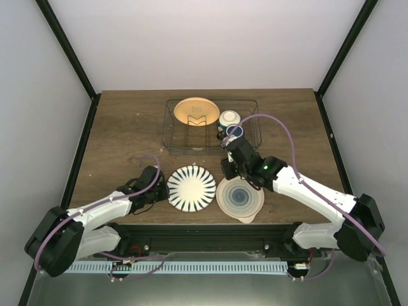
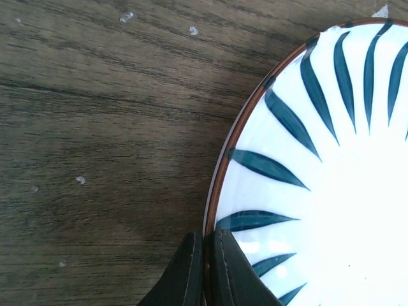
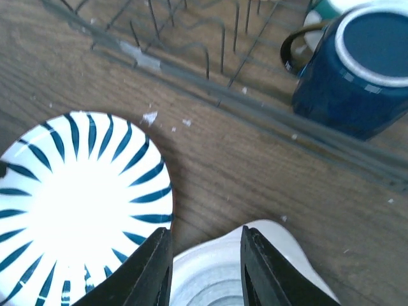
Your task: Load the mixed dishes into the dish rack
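Note:
The black-and-white striped plate [image 1: 191,188] lies on the table; my left gripper [image 1: 160,185] is shut on its left rim, which sits between the fingers [image 2: 207,255] in the left wrist view, beside the plate's face [image 2: 319,191]. The pale blue-ringed plate [image 1: 240,199] lies right of it. My right gripper [image 1: 231,167] is open, its jaws standing over that plate's far edge [image 3: 217,280]. The dish rack [image 1: 245,143] holds the orange plate [image 1: 196,111], the small white bowl [image 1: 229,118] and the dark blue mug [image 1: 233,132], which also shows in the right wrist view [image 3: 357,70].
The rack's near wire wall [image 3: 210,57] runs just beyond my right gripper [image 3: 205,255]. The striped plate [image 3: 76,204] lies to its left. Black frame posts stand at the table's back corners. Small white crumbs lie on the wooden table [image 2: 95,127].

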Controlling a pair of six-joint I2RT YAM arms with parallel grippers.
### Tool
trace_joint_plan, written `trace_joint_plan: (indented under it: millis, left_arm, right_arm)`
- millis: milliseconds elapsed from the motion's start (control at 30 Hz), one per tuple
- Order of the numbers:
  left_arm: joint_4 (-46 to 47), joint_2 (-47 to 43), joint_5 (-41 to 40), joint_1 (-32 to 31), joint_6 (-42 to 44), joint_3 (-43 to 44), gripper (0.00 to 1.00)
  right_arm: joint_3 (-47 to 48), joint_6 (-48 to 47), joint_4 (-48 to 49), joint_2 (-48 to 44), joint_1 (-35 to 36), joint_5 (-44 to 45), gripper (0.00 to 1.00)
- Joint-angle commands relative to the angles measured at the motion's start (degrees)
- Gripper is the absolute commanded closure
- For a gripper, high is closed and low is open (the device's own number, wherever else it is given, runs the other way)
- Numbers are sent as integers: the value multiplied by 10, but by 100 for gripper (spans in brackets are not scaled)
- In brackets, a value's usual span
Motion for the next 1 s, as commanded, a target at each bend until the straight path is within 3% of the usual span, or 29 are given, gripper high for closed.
trace_joint_plan:
  millis: [0, 200, 467, 700, 967]
  left_arm:
    - [-43, 6, 56, -2, -1, -53, 100]
    - [-49, -62, 70, -3, 3, -57, 100]
    - [-92, -161, 71, -2, 10, -31, 100]
    - [-114, -193, 71, -2, 26, -3, 100]
    - [-92, -223, 79, -2, 29, -10, 100]
  right_arm:
    - [-18, 26, 19, 8, 5, -39, 69]
    - [-43, 52, 29, 18, 5, -61, 67]
    - [-68, 78, 73, 39, 4, -154, 51]
    - [-87, 91, 122, 61, 3, -237, 34]
    - [-105, 94, 156, 92, -2, -275, 32]
